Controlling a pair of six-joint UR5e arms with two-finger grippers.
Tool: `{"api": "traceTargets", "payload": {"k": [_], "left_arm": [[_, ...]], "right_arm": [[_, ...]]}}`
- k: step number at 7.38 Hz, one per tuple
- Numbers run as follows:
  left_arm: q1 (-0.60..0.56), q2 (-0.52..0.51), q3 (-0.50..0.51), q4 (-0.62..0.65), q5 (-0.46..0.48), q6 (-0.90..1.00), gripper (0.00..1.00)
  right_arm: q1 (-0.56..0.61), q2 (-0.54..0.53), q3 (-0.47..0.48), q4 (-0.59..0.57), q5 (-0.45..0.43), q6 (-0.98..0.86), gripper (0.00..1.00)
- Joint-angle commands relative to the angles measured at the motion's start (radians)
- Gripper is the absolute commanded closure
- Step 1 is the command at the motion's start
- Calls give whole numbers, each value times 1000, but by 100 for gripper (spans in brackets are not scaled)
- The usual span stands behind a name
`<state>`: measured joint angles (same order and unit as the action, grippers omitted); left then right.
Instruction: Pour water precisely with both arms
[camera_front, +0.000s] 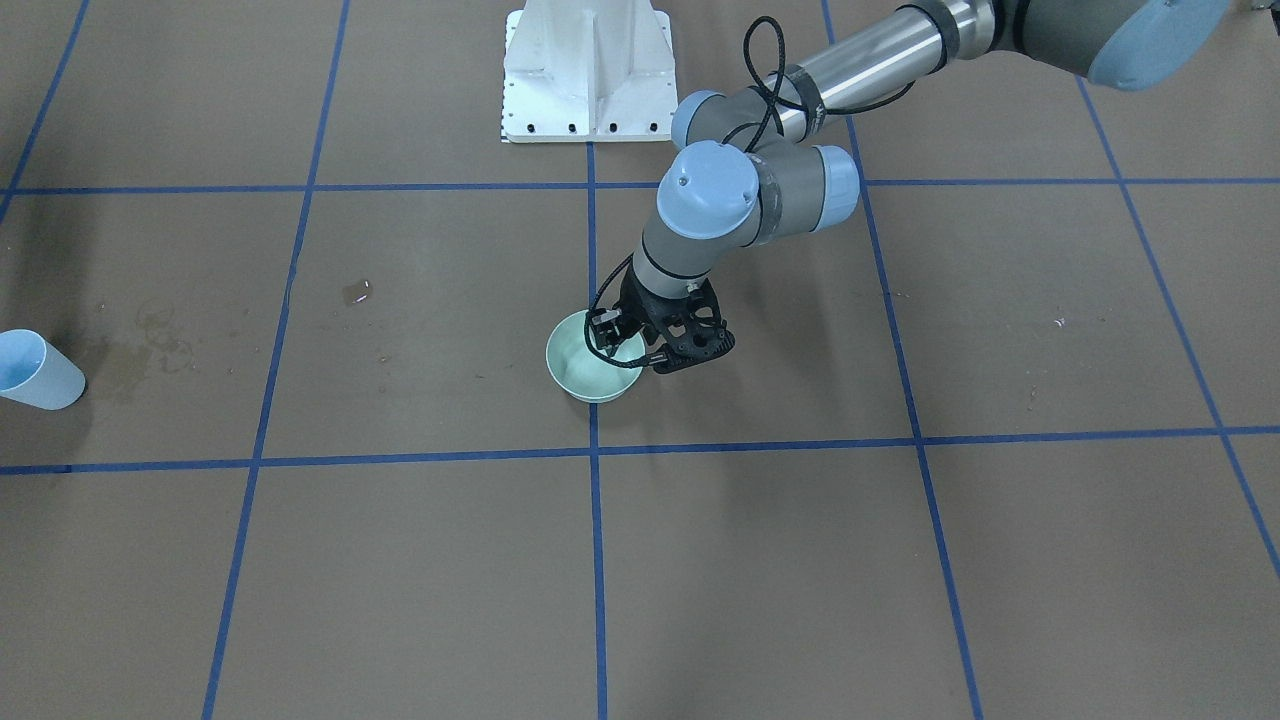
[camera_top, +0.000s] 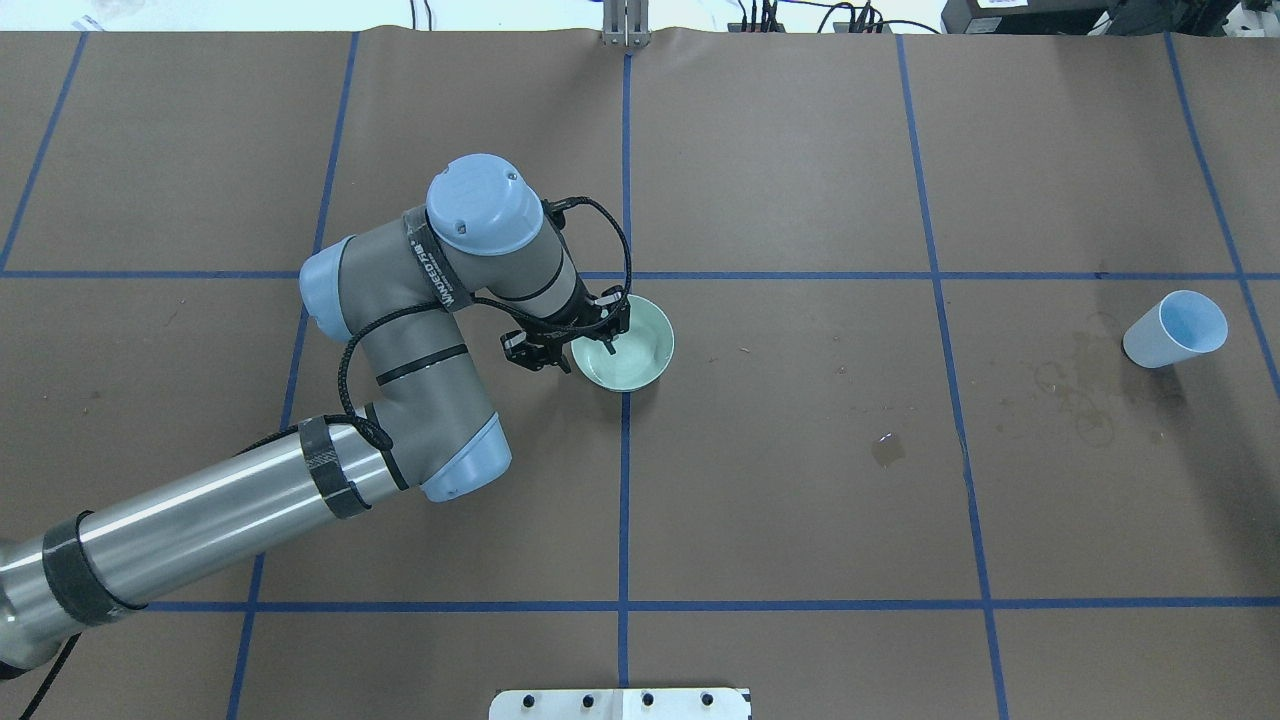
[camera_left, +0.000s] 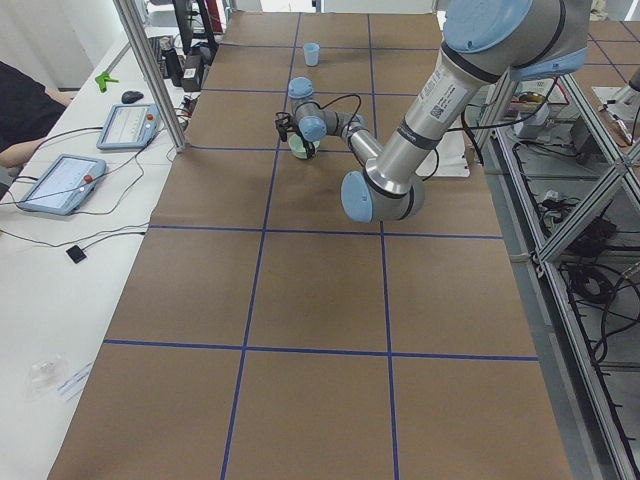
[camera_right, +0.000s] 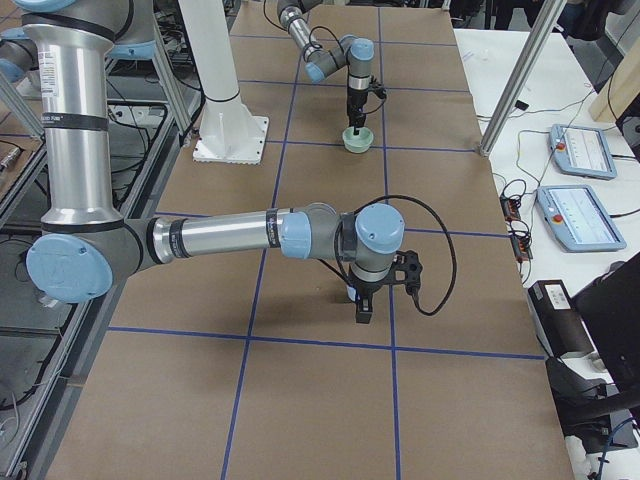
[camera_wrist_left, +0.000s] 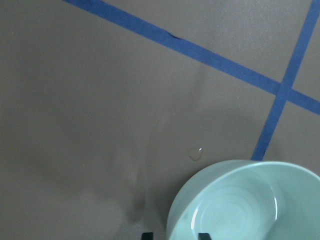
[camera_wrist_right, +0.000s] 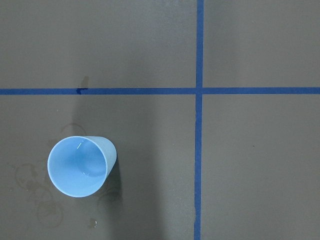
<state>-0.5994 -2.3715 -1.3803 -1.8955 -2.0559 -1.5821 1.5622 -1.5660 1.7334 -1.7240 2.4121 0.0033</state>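
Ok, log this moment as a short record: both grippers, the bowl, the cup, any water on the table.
left gripper: at the green bowl, straddling its rim, one finger inside, one outside; grip unclear
right gripper: pointing down over the table near the blue cup; open or shut unclear
blue cup: upright, far from the bowl, among dried ring stains
water: one drop on the table beside the bowl; a wet patch between bowl and cup
pouring: none under way
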Motion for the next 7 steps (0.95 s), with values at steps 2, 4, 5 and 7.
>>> {"api": "traceTargets", "payload": {"k": [2,4,5,7], "left_arm": [[-187,3,-191,193,-137,28,0],[-223,9,-273,307,-153,86,0],[-226,14,-287,314,-152,87,0],[-226,38,-315,317,-145,85,0]], "right_arm": [[-7,-15,56,0,22,10,0],[-25,-144,168,85,-28,65,0],[-74,-217,225,216,-159,237,0],[-266,-411,247,660,-345,736,1]]}}
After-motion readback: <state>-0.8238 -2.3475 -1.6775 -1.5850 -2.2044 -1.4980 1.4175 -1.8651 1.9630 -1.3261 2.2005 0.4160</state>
